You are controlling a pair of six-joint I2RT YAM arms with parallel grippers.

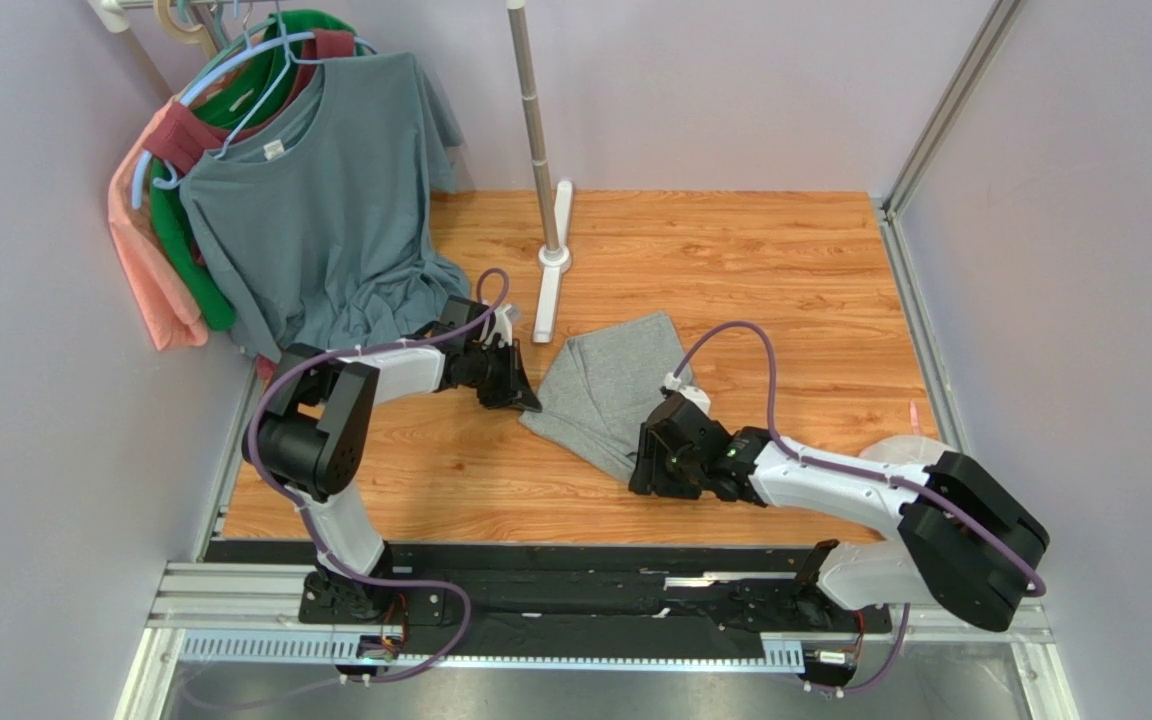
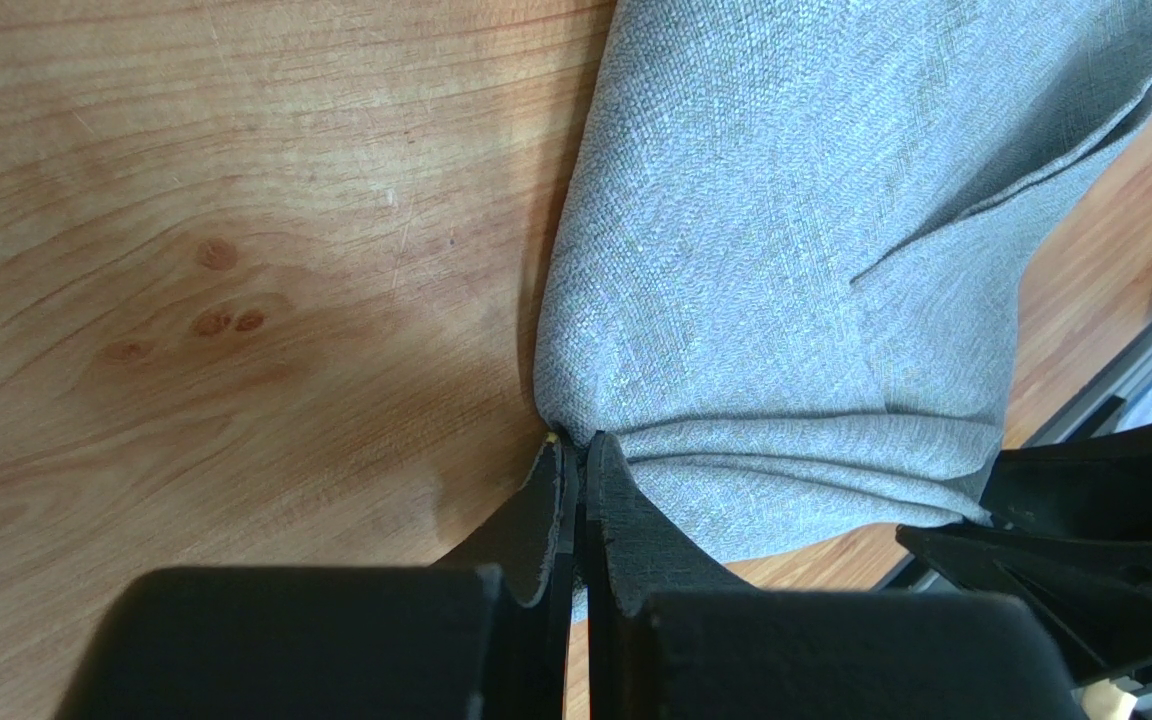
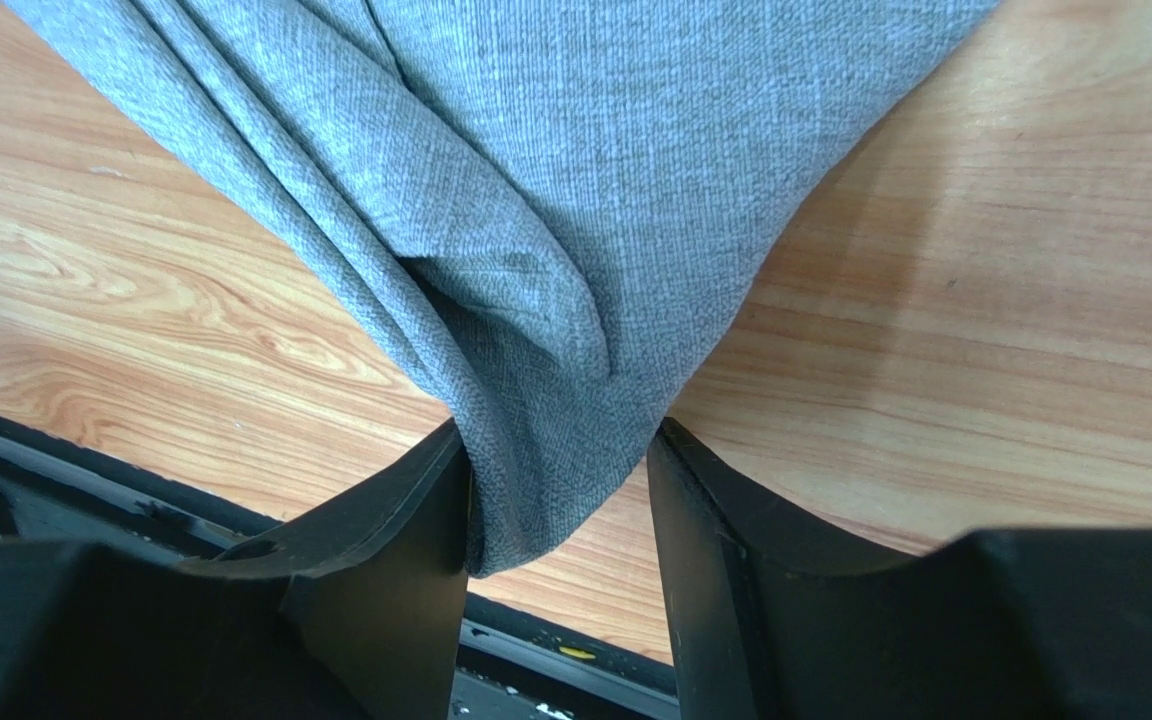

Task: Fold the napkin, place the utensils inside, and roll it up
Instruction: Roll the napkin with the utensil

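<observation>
Right gripper [image 3: 555, 458] fingers sit nearest us: black, apart, straddling the napkin [image 3: 537, 225] at its near corner, cloth between them but not clamped. Left gripper [image 2: 578, 450] is closed, pinching the napkin's left near corner. From both claws the napkin runs toward the table [image 1: 778, 285] far edge, long axis near-to-far, slightly slanted. Grey woven cloth, soft, rumpled, doubled layers; smooth wood-grain top. We see no fork. We judge the right claw must close next.
</observation>
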